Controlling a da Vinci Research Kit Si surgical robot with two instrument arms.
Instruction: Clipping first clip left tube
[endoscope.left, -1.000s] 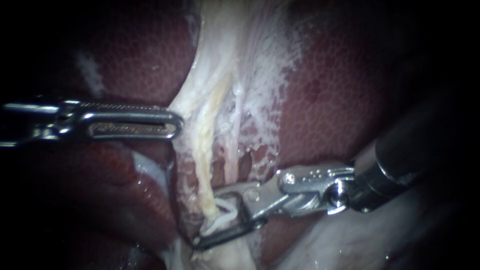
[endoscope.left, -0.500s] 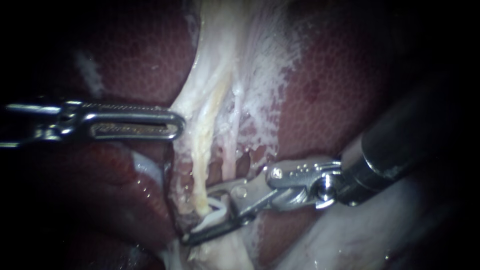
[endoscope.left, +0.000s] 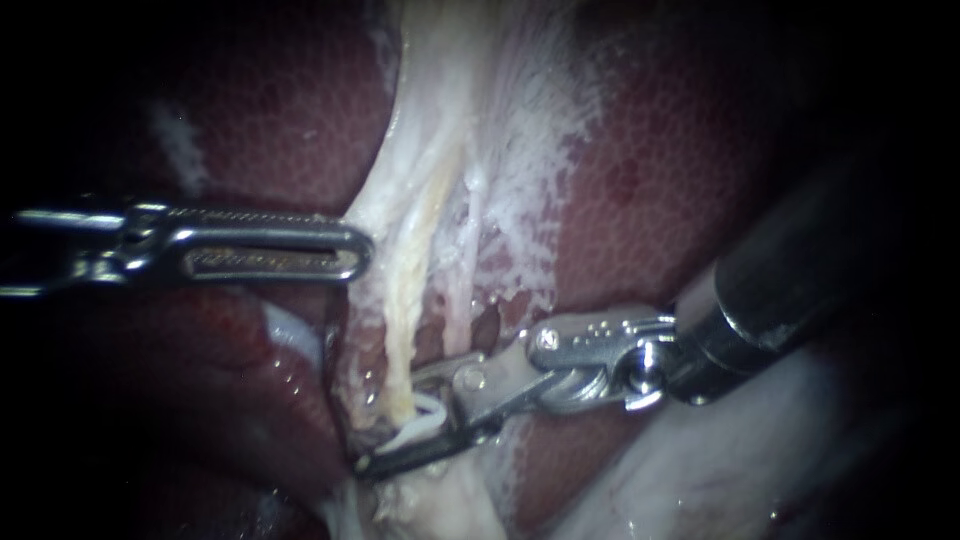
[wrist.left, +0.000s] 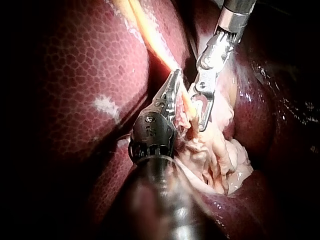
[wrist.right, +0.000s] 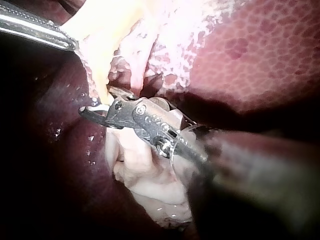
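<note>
My left instrument (endoscope.left: 345, 250) comes in level, its slotted jaws lying together and closed on the edge of the pale tissue (endoscope.left: 430, 120) beside the liver (endoscope.left: 650, 200). From the left wrist camera the same jaws pinch that pale edge, with the yellowish left tube (wrist.left: 150, 37) running close alongside them.

My right instrument (endoscope.left: 392, 422) reaches in low, and its jaws stand apart with a white clip (endoscope.left: 425, 428) seated between them, touching both. The left tube (endoscope.left: 400, 320) runs down from the pale sheet and passes between these jaws, inside the clip's two legs; the upper jaw lies across the tube's far side and the lower, darker jaw runs under it. A second, thinner strand (endoscope.left: 462, 300) lies just beside the upper jaw, outside the clip. In the right wrist view the clip (wrist.right: 97, 106) shows as a white sliver at the very tip of the jaws, against wet pale tissue, with my left instrument (wrist.right: 55, 37) well ahead of them.
</note>
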